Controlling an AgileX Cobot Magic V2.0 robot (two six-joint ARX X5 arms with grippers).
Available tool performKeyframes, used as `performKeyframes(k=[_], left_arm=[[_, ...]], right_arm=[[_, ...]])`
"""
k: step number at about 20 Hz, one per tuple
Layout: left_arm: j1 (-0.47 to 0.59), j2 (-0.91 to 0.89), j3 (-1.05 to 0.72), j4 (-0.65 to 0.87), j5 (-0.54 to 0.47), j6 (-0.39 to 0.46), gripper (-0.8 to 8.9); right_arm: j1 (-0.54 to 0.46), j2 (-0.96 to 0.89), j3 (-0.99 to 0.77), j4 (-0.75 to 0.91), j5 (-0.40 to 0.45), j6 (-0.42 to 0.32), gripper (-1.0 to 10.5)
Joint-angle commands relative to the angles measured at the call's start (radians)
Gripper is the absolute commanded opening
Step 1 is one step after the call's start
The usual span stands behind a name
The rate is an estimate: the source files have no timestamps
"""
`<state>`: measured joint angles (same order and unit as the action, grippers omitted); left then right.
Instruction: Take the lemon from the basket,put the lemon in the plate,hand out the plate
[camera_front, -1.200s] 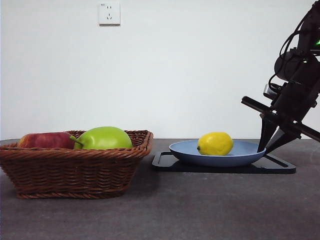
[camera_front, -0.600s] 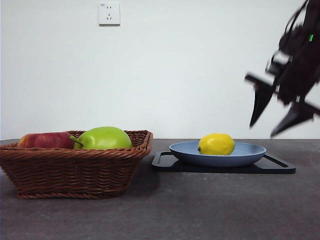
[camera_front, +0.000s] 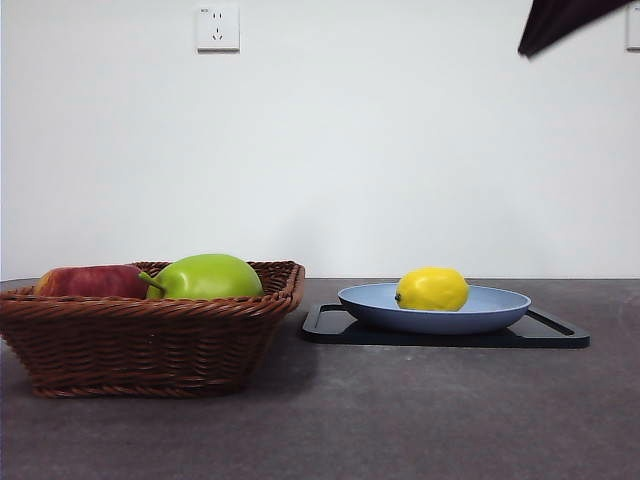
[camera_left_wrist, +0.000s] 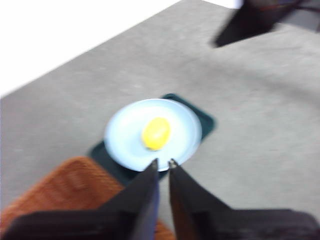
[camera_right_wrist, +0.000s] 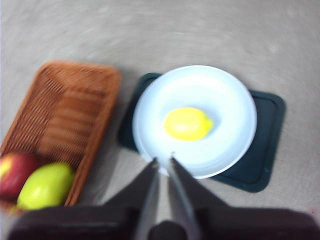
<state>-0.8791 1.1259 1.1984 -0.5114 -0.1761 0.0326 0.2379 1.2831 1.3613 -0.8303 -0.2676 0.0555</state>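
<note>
While the lemon (camera_front: 432, 289) is lying in the plate (camera_front: 500, 305) on the black tray (camera_front: 560, 335), right of the basket (camera_front: 150, 340), both blurred grippers (camera_left_wrist: 163, 164) (camera_right_wrist: 163, 160) are hovering high, nearly closed, gripping nothing.

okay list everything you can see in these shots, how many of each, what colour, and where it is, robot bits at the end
lemon: one, bright yellow, lying on the plate
plate: one, light blue, on the black tray
tray: one, black, flat on the table beside the basket
basket: one, brown wicker, on the table
green fruit: one, in the basket
apple: one, red, in the basket next to the green fruit
table: one, dark grey
wall sockets: two, white, on the wall, one above the basket and one at the far right
left gripper: black, jaws close together, high above the plate
right gripper: black, jaws close together, high above the plate
</note>
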Motion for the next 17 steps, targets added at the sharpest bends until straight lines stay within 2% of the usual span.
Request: performKeyframes(k=[1,6,10,14,17], left_arm=[[0.040,0.011,0.016,-0.023,-0.007,0.052,0.06],[0.168,-0.024,-0.023,-0.084,0.005,0.077,0.06],[0.231,-0.166,-0.200,0.030,0.025,0.071,0.06],[0.259,-0.383,-0.423,0.118,0.025,-0.019,0.06],[0.259,-0.553,-0.559,0.146,0.019,-0.091,0.06]], right_arm=[[0.061,-0.050,0.000,0.004,0.074,-0.028,0.0],[0.216,-0.239,-0.135,0.105,0.285,-0.028,0.0],[0.301,-0.431,-0.341,0.307,0.383,-0.028,0.0],[0.338,-0.644,-0.595,0.500,0.462,-0.030,0.0],[0.343,-0.795,-0.764,0.613,0.484,-0.027,0.0]])
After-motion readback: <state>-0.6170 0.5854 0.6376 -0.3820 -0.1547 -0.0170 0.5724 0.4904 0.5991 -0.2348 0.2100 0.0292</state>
